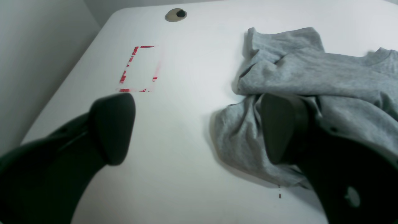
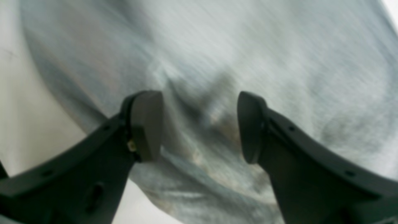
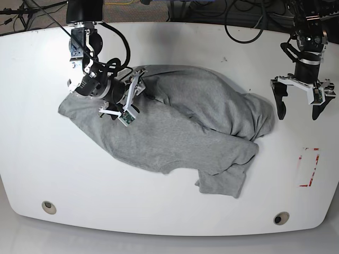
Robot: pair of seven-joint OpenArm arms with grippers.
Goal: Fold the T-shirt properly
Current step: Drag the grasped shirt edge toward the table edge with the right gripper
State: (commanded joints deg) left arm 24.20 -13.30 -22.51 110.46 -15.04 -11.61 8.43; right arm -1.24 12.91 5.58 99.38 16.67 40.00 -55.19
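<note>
The grey T-shirt (image 3: pixel 180 127) lies crumpled across the middle of the white table (image 3: pixel 32 159), with one sleeve sticking out at the front and no lettering showing. My right gripper (image 3: pixel 124 96) hangs low over the shirt's left part. In the right wrist view it (image 2: pixel 199 127) is open, with blurred grey fabric (image 2: pixel 217 62) beneath and nothing pinched. My left gripper (image 3: pixel 298 111) stands open above bare table just right of the shirt. In the left wrist view it (image 1: pixel 196 130) has one finger (image 1: pixel 279 130) over the shirt's bunched edge (image 1: pixel 242 137).
A red tape rectangle (image 3: pixel 308 166) marks the table at the right, also visible in the left wrist view (image 1: pixel 140 68). Two cable grommets (image 3: pixel 48 207) (image 3: pixel 280 218) sit near the front edge. Cables (image 3: pixel 243 26) run along the back edge.
</note>
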